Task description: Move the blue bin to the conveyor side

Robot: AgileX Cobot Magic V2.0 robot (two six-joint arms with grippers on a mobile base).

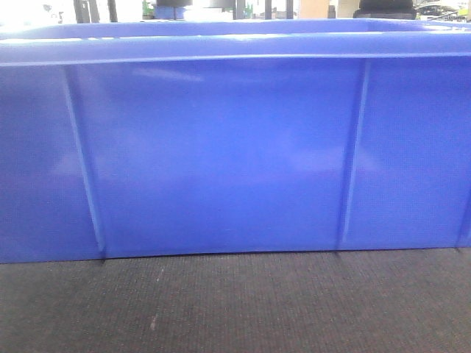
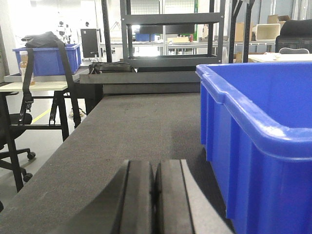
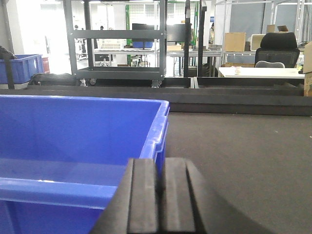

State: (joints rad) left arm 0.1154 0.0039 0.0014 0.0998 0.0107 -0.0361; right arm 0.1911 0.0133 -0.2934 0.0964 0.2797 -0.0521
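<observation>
The left gripper is seen from its wrist camera with its two dark pads pressed flat together, nothing held between them, hovering low over the conveyor. Just to its right the blue bin is set on the belt, its thick rolled rim and ribbed wall close beside the pads but not touched by them. Far to the left, a second blue crate is carried on a side table with a black bag laid over it, and a black office chair is parked below. A dark metal shelving rack is seen at the belt's far end.

From the front view, the bin's long wall is shown filling the frame, resting flat on the woven grey belt.

On the right, the right gripper is likewise shown closed on nothing, placed just in front of the bin's corner rim. Bare belt is spread to the right, bounded by a raised dark rail.
</observation>
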